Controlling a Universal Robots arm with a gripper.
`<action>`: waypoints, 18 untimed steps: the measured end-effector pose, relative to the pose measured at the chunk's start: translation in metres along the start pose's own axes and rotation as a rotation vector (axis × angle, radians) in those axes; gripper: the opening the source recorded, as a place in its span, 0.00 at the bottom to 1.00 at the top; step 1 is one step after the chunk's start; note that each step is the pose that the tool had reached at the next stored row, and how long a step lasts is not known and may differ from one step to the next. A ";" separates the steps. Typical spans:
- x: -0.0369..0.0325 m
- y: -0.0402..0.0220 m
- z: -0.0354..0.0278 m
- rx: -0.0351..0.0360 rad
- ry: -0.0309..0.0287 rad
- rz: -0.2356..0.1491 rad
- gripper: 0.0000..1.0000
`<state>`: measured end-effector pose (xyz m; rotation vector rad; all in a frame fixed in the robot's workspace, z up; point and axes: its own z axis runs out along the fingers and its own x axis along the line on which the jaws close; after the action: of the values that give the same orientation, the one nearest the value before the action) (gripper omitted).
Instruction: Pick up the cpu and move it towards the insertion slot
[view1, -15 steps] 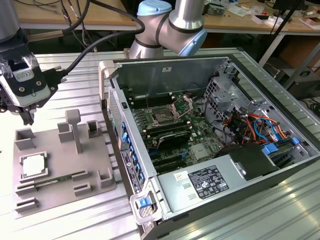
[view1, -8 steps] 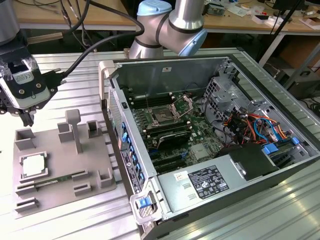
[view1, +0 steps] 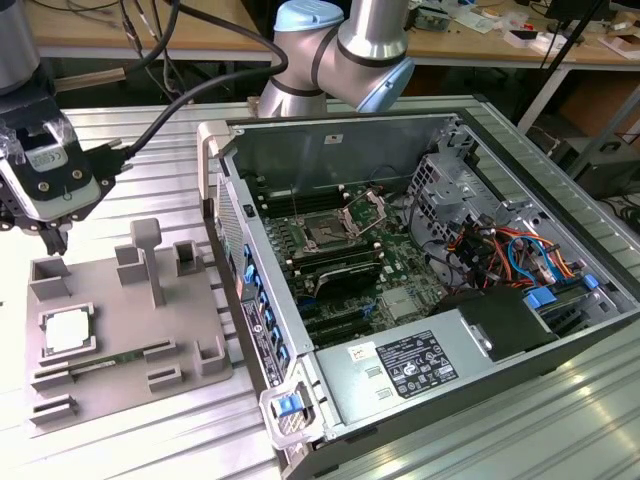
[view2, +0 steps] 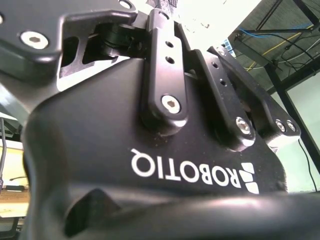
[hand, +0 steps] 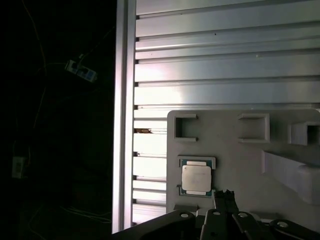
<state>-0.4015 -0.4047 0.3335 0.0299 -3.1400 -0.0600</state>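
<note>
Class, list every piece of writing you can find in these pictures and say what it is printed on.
White brand lettering, upside down in the second wrist view, on the black body of the claw: a maker's name, not copied here.
Dark label on the power supply: print too small to read.
White sticker beside that label: too small to read.
The cpu: no readable marking.

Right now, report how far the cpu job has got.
Done: nothing yet. The cpu lies in its pocket on the grey fixture, not lifted. In hand: the gripper hovers above the fixture, close to the cpu but apart from it in the first wrist view. Left: the pick-up and the whole move to the insertion slot, inside the open computer case at the exterior view's right.
</note>
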 end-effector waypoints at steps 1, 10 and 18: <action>0.0000 0.0000 0.0002 0.0000 0.0000 0.000 0.11; 0.0000 -0.0001 0.0028 0.0000 0.0000 0.000 0.11; 0.0000 -0.0002 0.0050 0.0000 0.0000 0.000 0.11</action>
<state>-0.4015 -0.4047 0.3285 0.0300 -3.1399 -0.0600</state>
